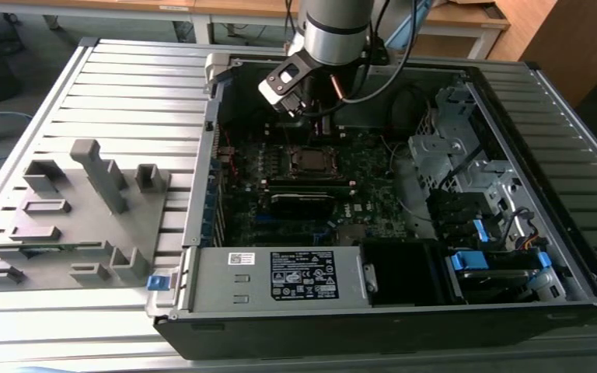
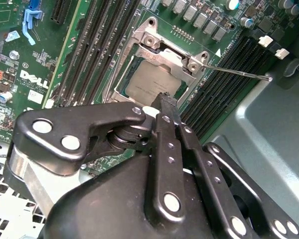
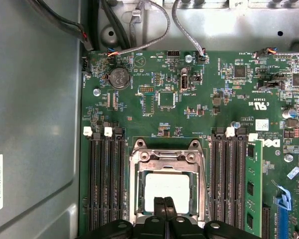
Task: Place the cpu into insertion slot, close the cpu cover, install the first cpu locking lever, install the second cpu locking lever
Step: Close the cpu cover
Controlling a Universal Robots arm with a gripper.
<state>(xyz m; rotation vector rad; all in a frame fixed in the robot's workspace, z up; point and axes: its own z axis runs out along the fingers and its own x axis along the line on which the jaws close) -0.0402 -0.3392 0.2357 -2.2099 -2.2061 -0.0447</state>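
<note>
- Hovering low over the slot (image 3: 141, 196), the gripper (image 3: 164, 203) had its fingers pressed together with nothing between them, the tips over one edge of the cpu.
- The cpu (image 3: 165, 188) lay flat in the slot, its grey top showing through the window of the cover (image 3: 167, 160).
- In both wrist views the cover appeared lowered around the cpu; full seating could not be confirmed.
- One lever (image 2: 239, 73), a thin rod, stuck out free from a socket corner over the memory slots (image 2: 229, 79), unlatched.
- Judgement: the work stood at the cover-closing step. Done well, any push would land on the metal frame, not the chip, straight down and gently, with the closed tips kept off the free lever.
</note>
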